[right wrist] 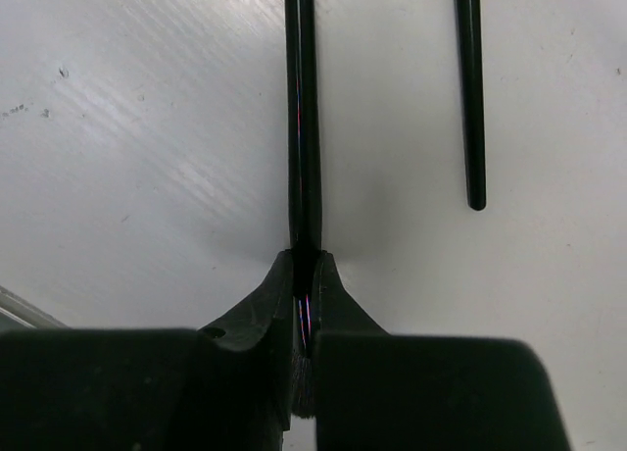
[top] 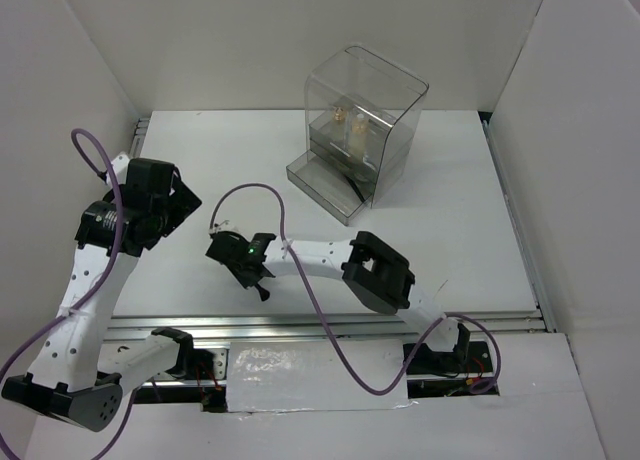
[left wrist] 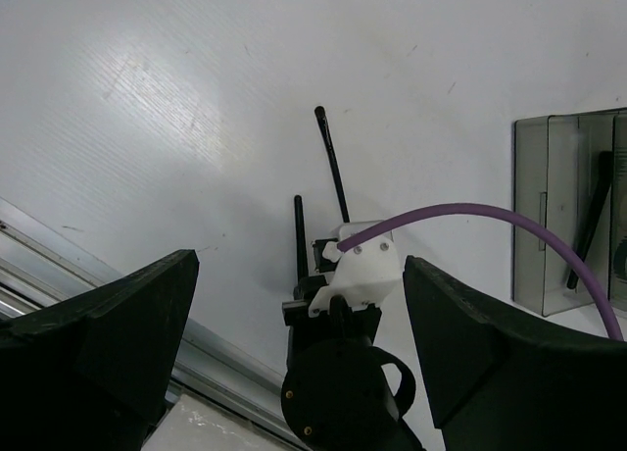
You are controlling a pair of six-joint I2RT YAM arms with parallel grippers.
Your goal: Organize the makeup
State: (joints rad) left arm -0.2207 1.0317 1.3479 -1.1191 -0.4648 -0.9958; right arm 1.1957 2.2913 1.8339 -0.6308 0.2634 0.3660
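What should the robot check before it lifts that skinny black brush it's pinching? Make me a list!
1. The right gripper is shut on the thin black brush: ok.
2. The grip sits at the brush's middle: not ok. It pinches near one end, so the long part may droop.
3. The second thin black brush lies apart from the held one: ok.
4. The left gripper is open, holds nothing and is off to the left side: ok.
5. There is room in the front tray of the clear acrylic box, where a third black brush already leans: cannot tell.
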